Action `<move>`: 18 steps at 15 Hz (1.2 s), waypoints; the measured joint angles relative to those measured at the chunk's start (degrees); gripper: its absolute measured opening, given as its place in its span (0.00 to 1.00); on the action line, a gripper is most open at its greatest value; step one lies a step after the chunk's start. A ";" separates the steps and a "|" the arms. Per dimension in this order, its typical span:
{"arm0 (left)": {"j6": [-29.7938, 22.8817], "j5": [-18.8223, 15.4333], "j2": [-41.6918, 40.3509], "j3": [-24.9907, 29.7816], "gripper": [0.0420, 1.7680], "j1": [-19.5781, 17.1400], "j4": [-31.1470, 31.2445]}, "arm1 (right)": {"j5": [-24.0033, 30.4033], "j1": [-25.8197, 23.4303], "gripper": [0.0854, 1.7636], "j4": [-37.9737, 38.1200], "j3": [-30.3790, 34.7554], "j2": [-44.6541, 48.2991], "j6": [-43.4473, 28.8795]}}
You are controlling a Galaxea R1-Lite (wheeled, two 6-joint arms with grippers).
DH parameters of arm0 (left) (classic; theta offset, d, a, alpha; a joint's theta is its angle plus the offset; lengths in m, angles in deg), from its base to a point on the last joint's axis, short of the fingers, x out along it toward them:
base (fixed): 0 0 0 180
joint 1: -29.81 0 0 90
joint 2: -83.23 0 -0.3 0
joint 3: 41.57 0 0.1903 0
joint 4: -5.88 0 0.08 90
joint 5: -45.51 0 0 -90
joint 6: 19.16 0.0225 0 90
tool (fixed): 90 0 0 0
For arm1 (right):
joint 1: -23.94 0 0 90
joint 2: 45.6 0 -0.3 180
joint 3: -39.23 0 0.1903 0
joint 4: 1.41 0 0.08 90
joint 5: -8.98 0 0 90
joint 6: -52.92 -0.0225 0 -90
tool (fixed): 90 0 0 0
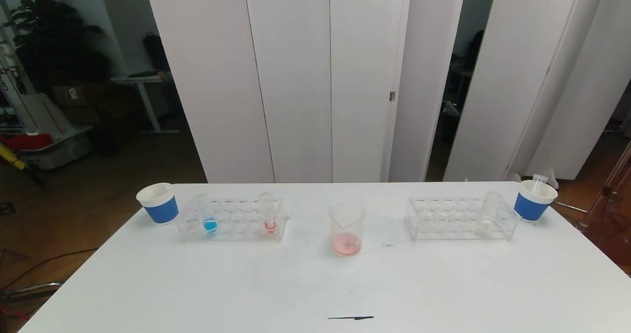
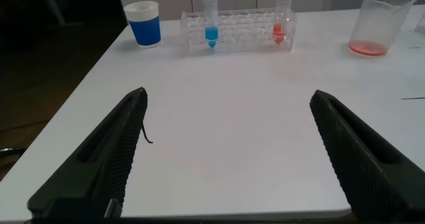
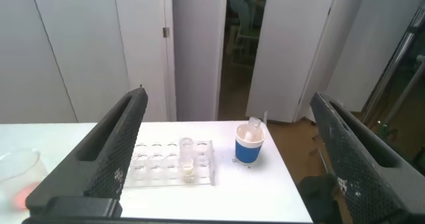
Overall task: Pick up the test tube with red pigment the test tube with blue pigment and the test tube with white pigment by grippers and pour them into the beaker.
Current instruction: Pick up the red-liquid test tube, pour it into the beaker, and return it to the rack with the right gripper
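Note:
The blue-pigment test tube [image 1: 209, 220] [image 2: 211, 24] and the red-pigment test tube [image 1: 269, 215] [image 2: 281, 21] stand upright in a clear rack [image 1: 231, 219] at the table's back left. The white-pigment test tube [image 1: 486, 215] [image 3: 186, 161] stands in a second clear rack [image 1: 461, 218] at the back right. Between the racks sits the glass beaker [image 1: 347, 228] [image 2: 379, 23] with a thin layer of pink-red liquid at its bottom. Neither arm shows in the head view. My left gripper [image 2: 227, 99] is open, well short of the left rack. My right gripper [image 3: 226, 99] is open above the table, facing the right rack.
A blue-banded white paper cup [image 1: 158, 203] stands left of the left rack. Another such cup [image 1: 534, 201] [image 3: 250, 143], with an empty clear tube leaning in it, stands right of the right rack near the table's corner. A dark streak [image 1: 351, 317] marks the white table [image 1: 315, 283] near its front edge.

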 joint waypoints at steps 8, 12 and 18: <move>0.00 -0.02 0.00 0.00 0.99 0.00 0.00 | -0.24 4.77 0.99 20.42 17.71 34.95 0.66; 0.00 -0.02 0.00 0.00 0.99 0.00 0.00 | -0.22 5.92 0.99 20.86 30.43 44.82 0.72; 0.00 -0.02 0.00 0.00 0.99 0.00 0.00 | 0.35 6.14 0.99 19.86 37.18 48.63 0.68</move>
